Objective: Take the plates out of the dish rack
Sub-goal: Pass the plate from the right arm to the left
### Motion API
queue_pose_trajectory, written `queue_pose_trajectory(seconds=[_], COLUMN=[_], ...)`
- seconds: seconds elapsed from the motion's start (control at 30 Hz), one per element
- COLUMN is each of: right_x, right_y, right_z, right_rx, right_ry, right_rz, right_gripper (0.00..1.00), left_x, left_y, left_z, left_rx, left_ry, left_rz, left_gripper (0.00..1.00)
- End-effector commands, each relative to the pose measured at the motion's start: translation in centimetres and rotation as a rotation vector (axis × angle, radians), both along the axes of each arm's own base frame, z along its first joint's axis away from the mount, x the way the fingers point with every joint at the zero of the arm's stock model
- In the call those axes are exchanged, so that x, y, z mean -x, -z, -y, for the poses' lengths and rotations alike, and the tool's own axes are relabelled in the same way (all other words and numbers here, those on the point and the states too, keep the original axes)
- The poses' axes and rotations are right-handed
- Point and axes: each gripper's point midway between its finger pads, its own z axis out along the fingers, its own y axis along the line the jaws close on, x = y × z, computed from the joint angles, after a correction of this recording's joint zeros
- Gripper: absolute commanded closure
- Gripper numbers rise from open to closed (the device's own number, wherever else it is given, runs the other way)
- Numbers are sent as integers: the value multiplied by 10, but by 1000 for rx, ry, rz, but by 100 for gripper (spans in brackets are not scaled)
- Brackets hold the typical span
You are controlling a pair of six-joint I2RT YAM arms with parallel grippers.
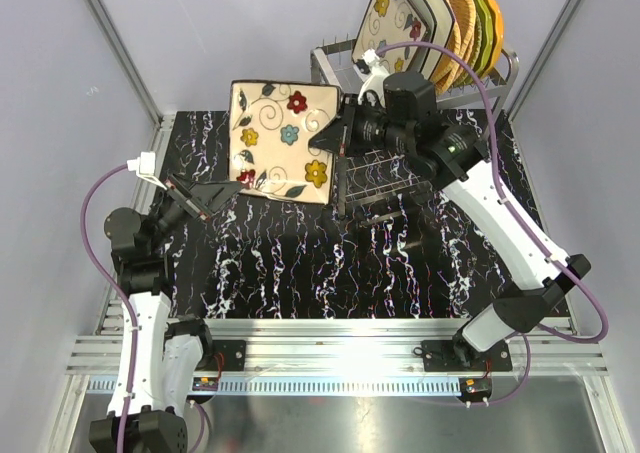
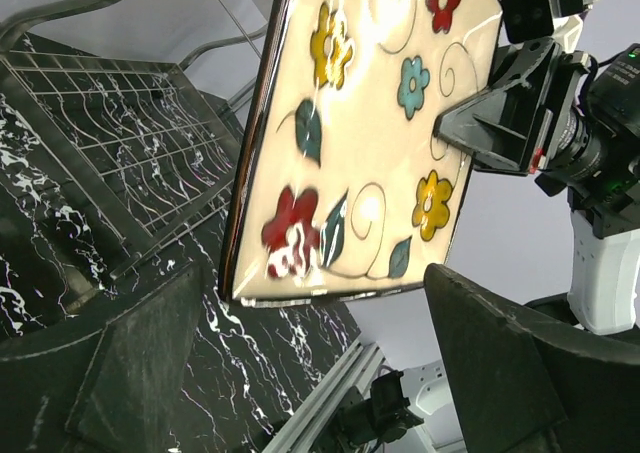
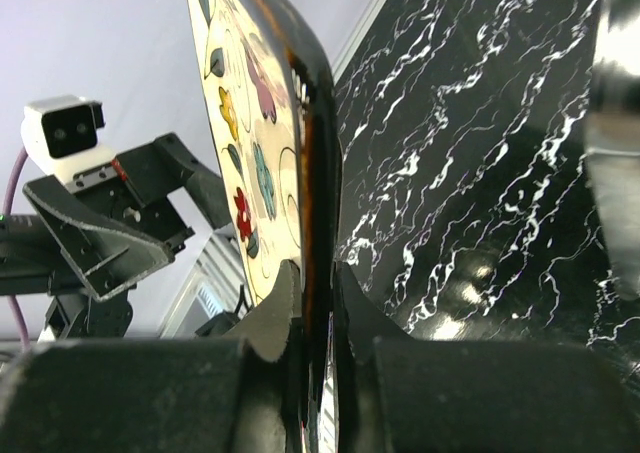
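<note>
The black marbled table (image 1: 300, 263) lies between pale grey walls. My right gripper (image 1: 332, 138) pinches one edge of the flowered plate (image 1: 280, 141) and holds it tilted in the air, just left of the dish rack (image 1: 380, 183). The other plates (image 1: 470, 33) stand in the rack's upper tier. My left gripper (image 1: 210, 195) is wide open, further left of the rack, its wrist turned up towards the plate. I should bring both fingers squarely around the free rim before my right one lets go.
</note>
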Motion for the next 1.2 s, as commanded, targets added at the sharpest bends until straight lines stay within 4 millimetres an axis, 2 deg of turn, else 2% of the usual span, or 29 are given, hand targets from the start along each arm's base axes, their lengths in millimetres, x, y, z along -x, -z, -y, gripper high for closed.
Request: queue_pose_trajectory(seconds=[0.0, 0.23, 0.6, 0.63, 0.7, 0.83, 0.87, 0.9, 1.07, 1.17], right_x=[45, 64, 71, 72, 71, 71, 72, 71, 71, 70], right_y=[-134, -120, -107, -107, -106, -101, -101, -99, -95, -92], right_z=[8, -4, -13, -13, -12, -13, -12, -13, -10, -9], right_rx=[-327, -319, -311, -310, -305, -297, -297, -294, -283, -273], right_ry=[-104, -204, -276, -278, -277, -277, -277, -277, -269, -266], right_rz=[299, 277, 280, 282, 284, 282, 283, 279, 291, 308], right_gripper=[100, 100, 100, 100, 100, 100, 100, 100, 100, 85], left_x=[8, 12, 23, 23, 25, 28, 29, 30, 34, 35], left_y=[-11, -15, -19, -19, -20, -20, -21, -21, -27, -29], left_z=[4, 6, 12, 13, 14, 15, 15, 16, 16, 15], left_rx=[-27, -27, -24, -21, -17, -6, -7, 2, 32, 46], left_ry=[37, 60, 127, 132, 142, 161, 167, 172, 170, 155], left_rz=[69, 111, 151, 149, 153, 154, 164, 156, 169, 169], left_gripper=[7, 15, 41, 48, 53, 80, 95, 100, 100, 100])
